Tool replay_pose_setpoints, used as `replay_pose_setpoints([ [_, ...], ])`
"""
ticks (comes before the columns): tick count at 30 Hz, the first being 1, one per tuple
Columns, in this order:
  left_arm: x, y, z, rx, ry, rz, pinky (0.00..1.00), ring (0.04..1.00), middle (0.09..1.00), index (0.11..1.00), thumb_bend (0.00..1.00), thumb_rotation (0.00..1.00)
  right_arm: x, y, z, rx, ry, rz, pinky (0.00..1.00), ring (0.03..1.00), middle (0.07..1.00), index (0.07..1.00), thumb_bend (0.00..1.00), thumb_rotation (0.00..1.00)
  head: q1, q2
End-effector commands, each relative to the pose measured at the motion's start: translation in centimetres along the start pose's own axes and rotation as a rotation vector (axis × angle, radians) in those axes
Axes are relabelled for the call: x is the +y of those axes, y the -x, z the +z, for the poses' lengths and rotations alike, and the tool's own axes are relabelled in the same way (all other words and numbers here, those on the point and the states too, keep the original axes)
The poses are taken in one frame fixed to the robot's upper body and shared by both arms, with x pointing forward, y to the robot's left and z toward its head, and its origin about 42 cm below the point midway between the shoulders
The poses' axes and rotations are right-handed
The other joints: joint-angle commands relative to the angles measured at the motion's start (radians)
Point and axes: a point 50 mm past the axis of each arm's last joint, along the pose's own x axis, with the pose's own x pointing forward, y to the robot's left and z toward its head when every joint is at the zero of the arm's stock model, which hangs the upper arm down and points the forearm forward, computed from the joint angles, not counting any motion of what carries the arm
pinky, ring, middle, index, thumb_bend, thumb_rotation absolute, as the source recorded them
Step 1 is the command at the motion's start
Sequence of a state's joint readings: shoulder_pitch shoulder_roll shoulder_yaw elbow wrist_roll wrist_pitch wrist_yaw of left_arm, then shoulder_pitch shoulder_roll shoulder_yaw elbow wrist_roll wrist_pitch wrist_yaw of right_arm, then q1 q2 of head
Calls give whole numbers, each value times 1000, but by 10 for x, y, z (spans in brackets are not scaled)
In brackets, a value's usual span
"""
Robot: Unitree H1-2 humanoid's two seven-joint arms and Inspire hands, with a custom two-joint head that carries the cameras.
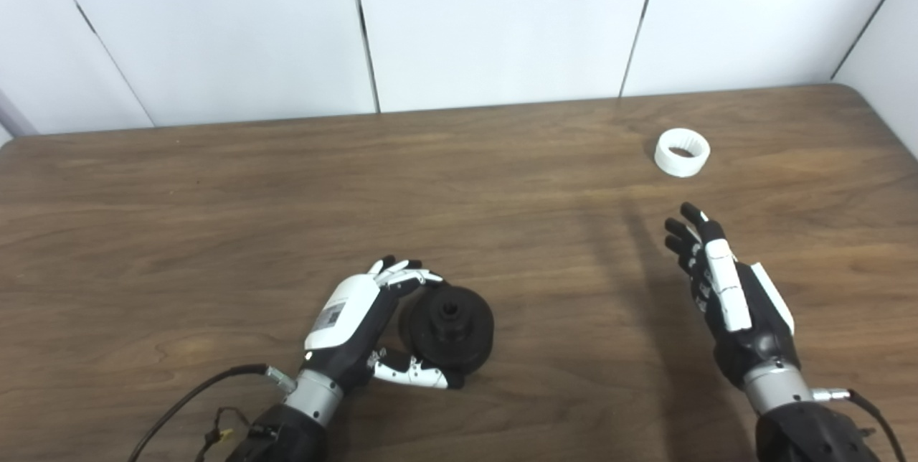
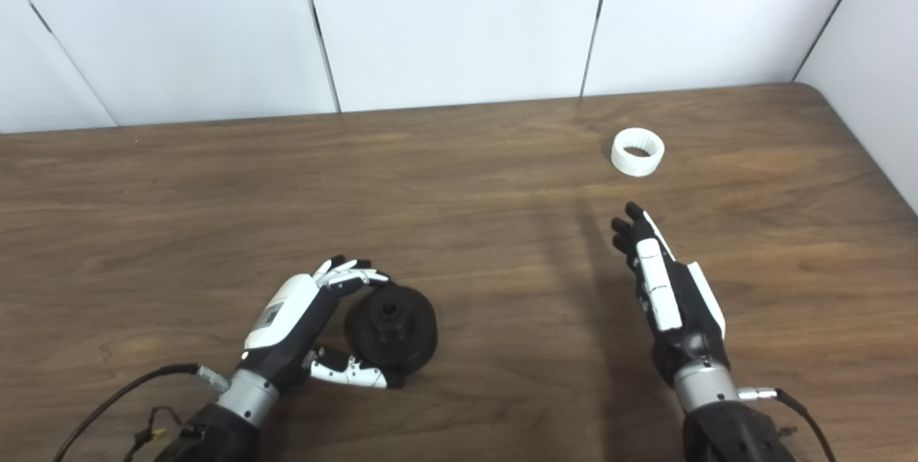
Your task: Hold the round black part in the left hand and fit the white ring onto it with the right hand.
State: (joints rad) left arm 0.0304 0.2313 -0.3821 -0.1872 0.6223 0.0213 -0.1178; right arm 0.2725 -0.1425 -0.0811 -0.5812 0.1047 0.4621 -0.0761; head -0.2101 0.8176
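Wood table [image 1: 459, 182] w/ white wall panels [image 1: 495, 17]

I saw the black part [image 1: 447, 331], a round disc with a raised hub and a hole at its centre, lying flat near the front of the table. The ring [image 1: 682, 152], white and ribbed inside, lay flat, opening upward, well apart at the far right.
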Motion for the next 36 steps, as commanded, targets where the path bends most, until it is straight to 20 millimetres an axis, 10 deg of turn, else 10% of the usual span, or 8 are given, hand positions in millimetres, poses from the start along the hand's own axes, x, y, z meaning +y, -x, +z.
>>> replay_pose_setpoints([
  [1, -5, 2, -5, 22, -26, -22, 1000, 905, 804, 482, 524, 50, 3, -5, 27, -134, -27, -20, 1000, 963, 920, 956, 551, 1000, -2, 0],
  [13, -6, 2, -7, 34, -31, -28, 1000, 909, 805, 482, 524, 50, -40, -41, 95, -354, 209, -53, 976, 966, 930, 913, 635, 671, -58, -1],
  [20, -7, 3, -7, 34, -35, -35, 1000, 907, 805, 482, 524, 50, -66, -77, 127, -382, 724, -109, 924, 934, 926, 911, 845, 421, -84, -3],
  [36, -8, 4, -4, 41, -53, -38, 1000, 900, 803, 482, 524, 50, -88, -161, 147, -175, 1020, -62, 933, 997, 950, 881, 978, 312, -125, -11],
])
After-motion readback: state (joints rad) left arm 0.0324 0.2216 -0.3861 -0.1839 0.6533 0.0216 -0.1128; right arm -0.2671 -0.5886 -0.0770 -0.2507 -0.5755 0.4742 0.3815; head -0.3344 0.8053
